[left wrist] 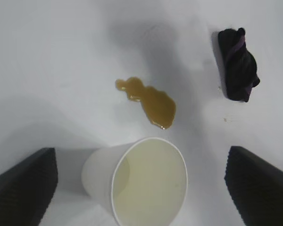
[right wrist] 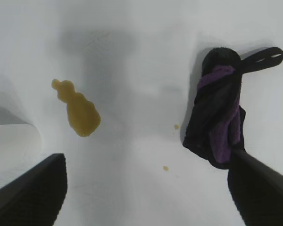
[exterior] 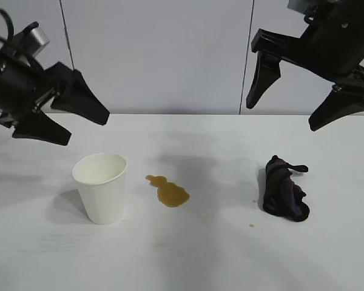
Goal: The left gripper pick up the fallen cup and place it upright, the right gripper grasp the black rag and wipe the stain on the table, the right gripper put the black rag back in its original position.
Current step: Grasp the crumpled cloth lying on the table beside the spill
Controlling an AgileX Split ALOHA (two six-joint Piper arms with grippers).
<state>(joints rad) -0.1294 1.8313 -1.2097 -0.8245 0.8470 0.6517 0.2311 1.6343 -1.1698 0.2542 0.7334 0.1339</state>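
left gripper [exterior: 64,118] raised above cup, spread wide, empty | cup [exterior: 101,187] white paper, upright on worktop [exterior: 36,254]: step one looks done | stain [exterior: 168,191] amber, unwiped, mid-worktop | black rag [exterior: 284,189] bunched, purple-streaked, untouched | right gripper [exterior: 291,103] hovering over rag, agape, empty

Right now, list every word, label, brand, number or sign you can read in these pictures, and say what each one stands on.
None: no readable text shows in any view.
Plain white paper cup, standing upright: no print.
Small bunched black rag with purple streaks: no label legible on its loop tab.
White table with the amber-brown stain: unmarked.
Black left gripper and black right gripper, both open above the table: no markings seen.
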